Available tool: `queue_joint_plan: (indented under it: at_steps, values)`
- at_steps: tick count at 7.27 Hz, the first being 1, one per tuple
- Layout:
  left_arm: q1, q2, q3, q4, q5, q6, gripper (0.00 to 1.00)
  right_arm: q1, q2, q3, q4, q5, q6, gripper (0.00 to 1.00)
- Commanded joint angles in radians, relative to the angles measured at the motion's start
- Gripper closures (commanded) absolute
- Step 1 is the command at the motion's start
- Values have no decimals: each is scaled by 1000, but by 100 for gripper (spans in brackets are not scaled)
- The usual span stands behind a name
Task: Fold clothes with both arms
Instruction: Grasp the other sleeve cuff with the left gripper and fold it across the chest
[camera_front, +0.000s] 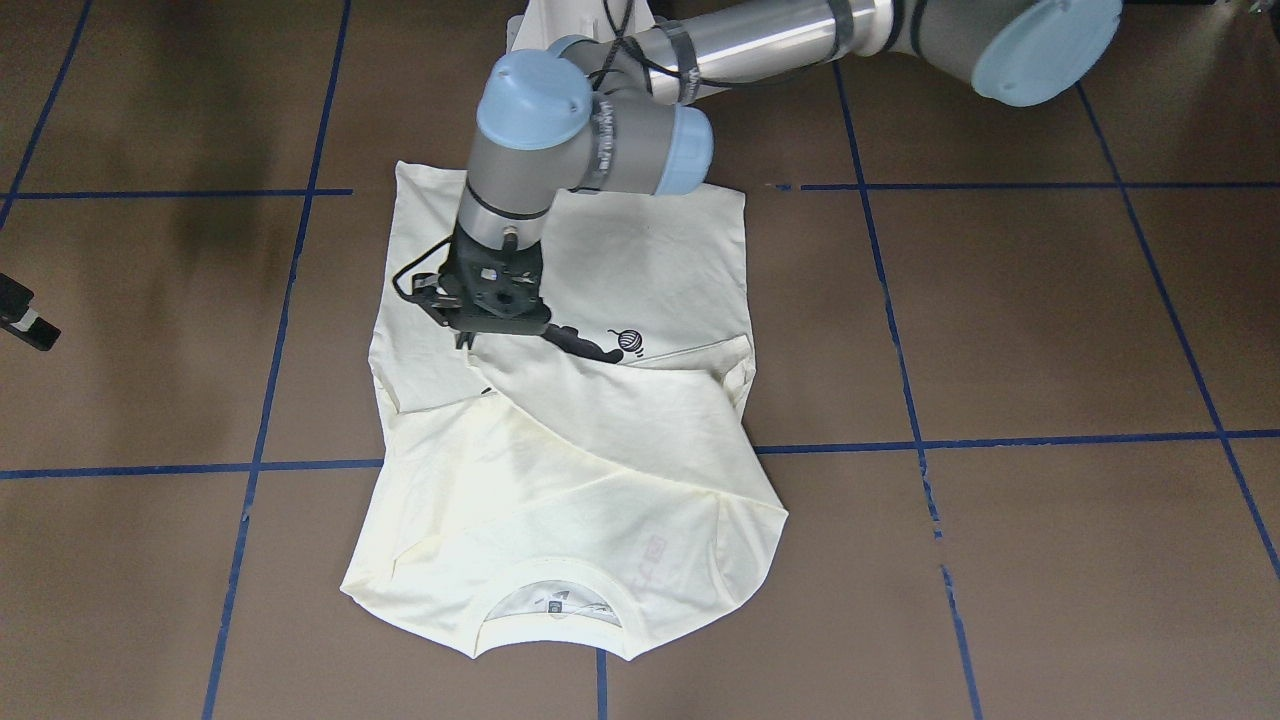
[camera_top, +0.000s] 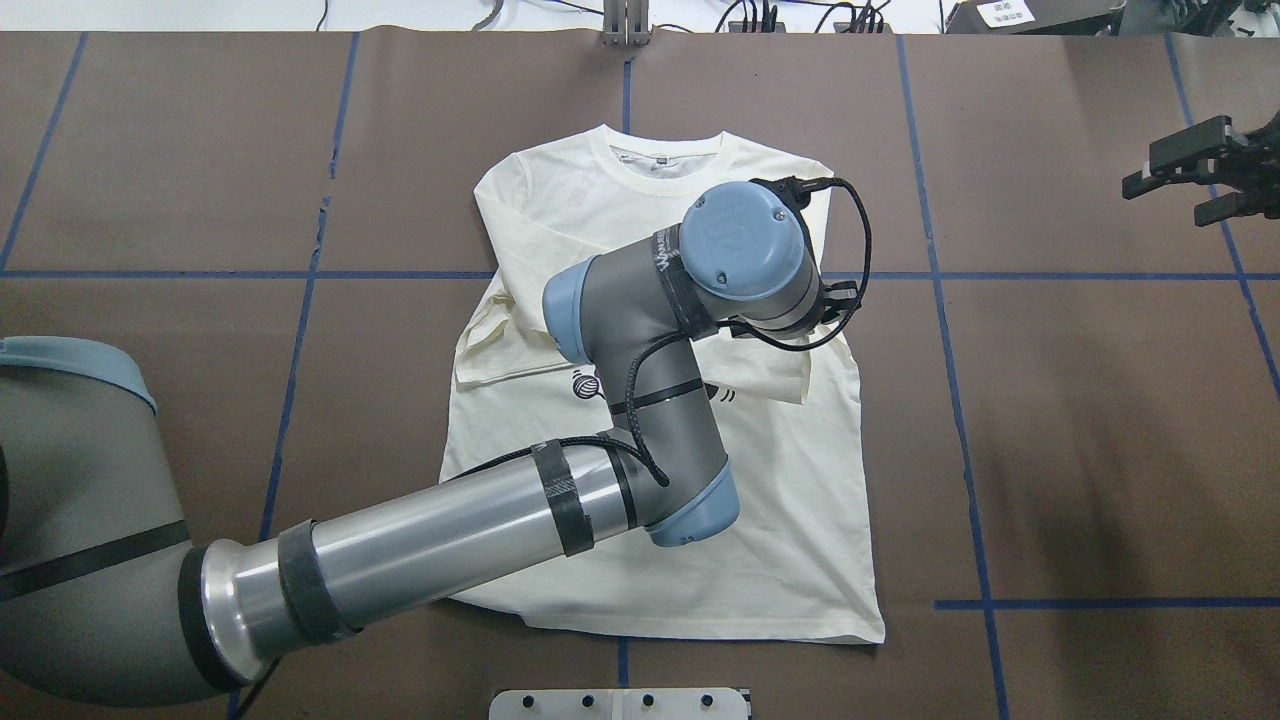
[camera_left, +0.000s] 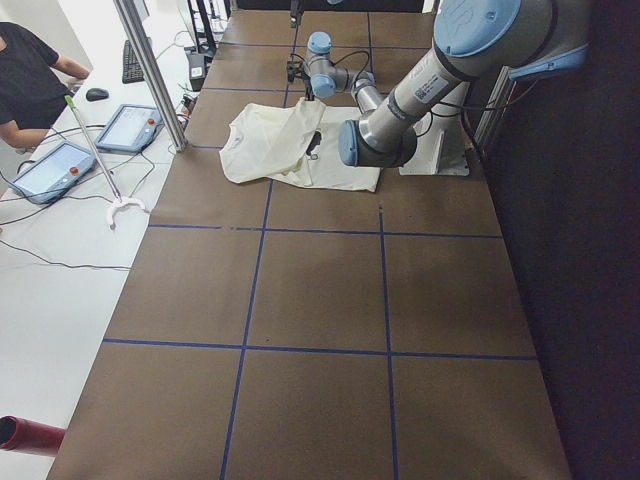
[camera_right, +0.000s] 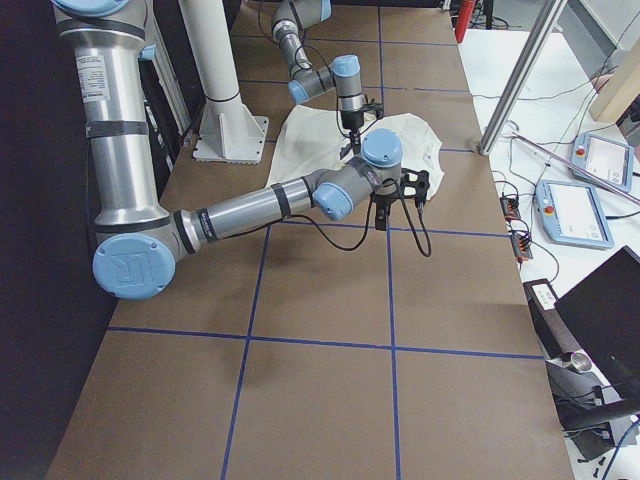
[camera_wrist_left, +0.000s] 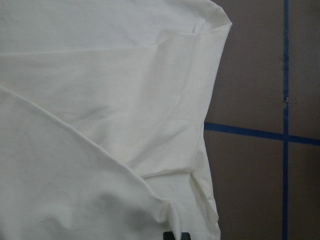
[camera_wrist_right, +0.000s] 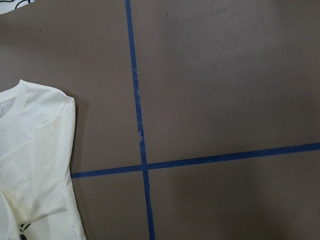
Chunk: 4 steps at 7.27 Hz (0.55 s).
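T-shirt (camera_front: 600, 450) lies mid-frame on the table (camera_front: 1050, 330). Left gripper (camera_front: 468, 335) is holding part of it up, its fingers clenched. Right gripper (camera_top: 1165, 198) hovers upper right, fingers spread, empty.

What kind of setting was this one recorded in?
Most likely a robotics lab: a brown table gridded with blue tape, the left arm reaching over a shirt, and control tablets off to the side.

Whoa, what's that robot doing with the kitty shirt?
It's folding it. The cream shirt lies flat on the brown table with both sleeves folded across its front, partly covering the cat print. The left gripper is pinching the cloth beside the print and holding it up. The right gripper hangs off to the side, holding nothing.
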Motion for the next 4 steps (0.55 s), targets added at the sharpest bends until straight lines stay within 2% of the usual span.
queue_joint_plan:
  at_steps: [1, 2, 3, 4]
  values:
    - [-28, 4, -54, -4, 0, -9, 4, -2, 2, 2, 3, -6, 15, 0]
    - [-74, 105, -215, 28, -74, -9, 6, -24, 5, 11, 4, -7, 22, 0]
    - [-107, 260, -422, 65, -95, -6, 8, -87, 3, 43, 4, -27, 101, 0]
    - [-126, 409, -602, 96, -97, 36, 10, -208, 3, 95, 4, -103, 278, 0]
